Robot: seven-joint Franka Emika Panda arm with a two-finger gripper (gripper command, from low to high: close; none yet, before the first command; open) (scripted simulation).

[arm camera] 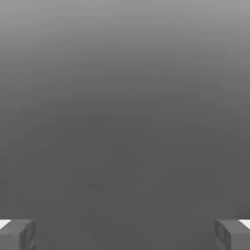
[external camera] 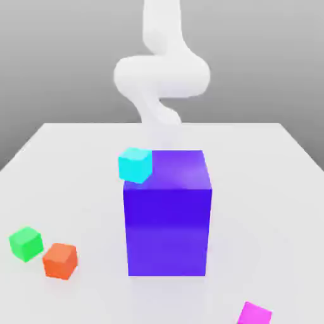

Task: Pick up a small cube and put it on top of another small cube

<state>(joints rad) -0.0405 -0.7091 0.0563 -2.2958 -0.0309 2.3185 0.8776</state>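
Note:
The small magenta-pink cube [external camera: 254, 314] lies on the white table [external camera: 266, 190] at the front edge, toward the exterior view's right. A small cyan cube [external camera: 135, 164] shows at the upper left corner of the big blue-purple block [external camera: 167, 215]; I cannot tell whether they touch. My white arm [external camera: 161, 76] rises behind the block, far from the magenta cube. In the hand view my gripper [arm camera: 125, 234] is open, its two grey fingertips [arm camera: 17, 234] far apart with nothing between them, facing a plain grey background.
A green cube [external camera: 25, 243] and an orange cube [external camera: 60, 260] sit side by side at the front on the exterior view's left. The tall blue-purple block stands in the middle of the table.

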